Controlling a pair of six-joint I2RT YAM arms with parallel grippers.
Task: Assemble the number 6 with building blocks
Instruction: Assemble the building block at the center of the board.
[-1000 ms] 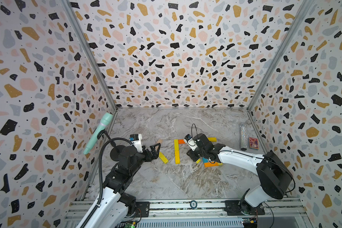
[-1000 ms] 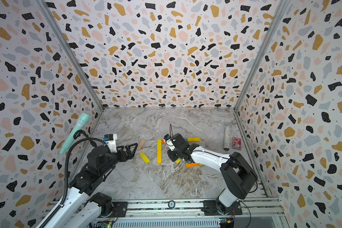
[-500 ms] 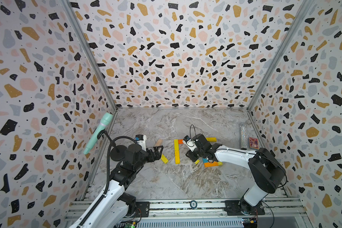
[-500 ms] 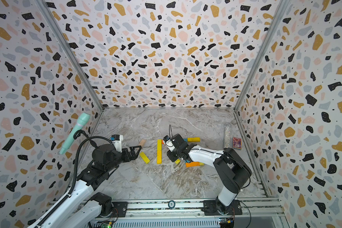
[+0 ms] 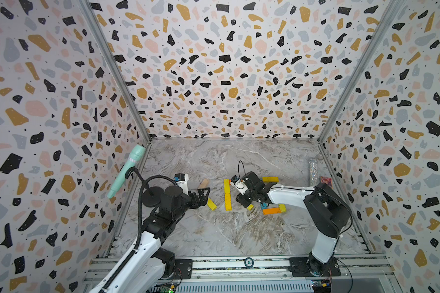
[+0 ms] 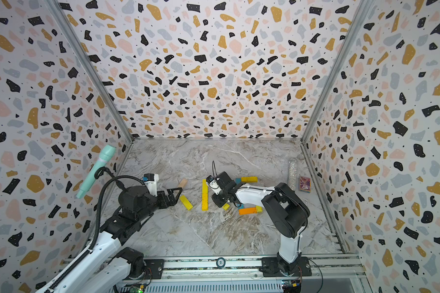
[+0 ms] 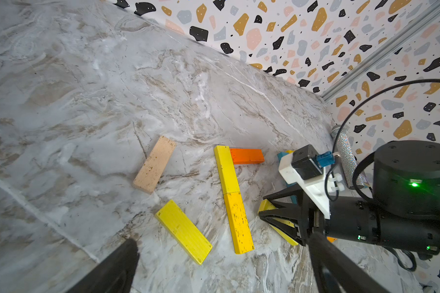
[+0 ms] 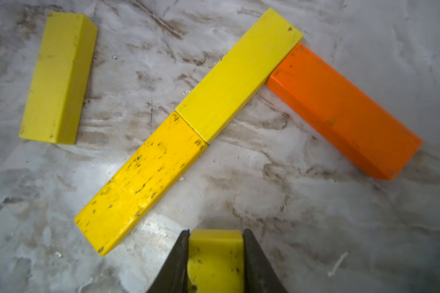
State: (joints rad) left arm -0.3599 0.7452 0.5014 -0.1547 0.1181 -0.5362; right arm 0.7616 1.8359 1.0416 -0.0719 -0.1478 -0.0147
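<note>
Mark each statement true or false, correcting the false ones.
1. The right gripper grips a yellow wooden block. True.
2. The left gripper holds the plain beige wooden block. False: it is open and empty; that block lies loose.
3. An orange wooden block touches one end of the line of two yellow blocks. True.
4. The glittery clear tube lies between the arms. False: it is off to the side, beside the red patterned box.
</note>
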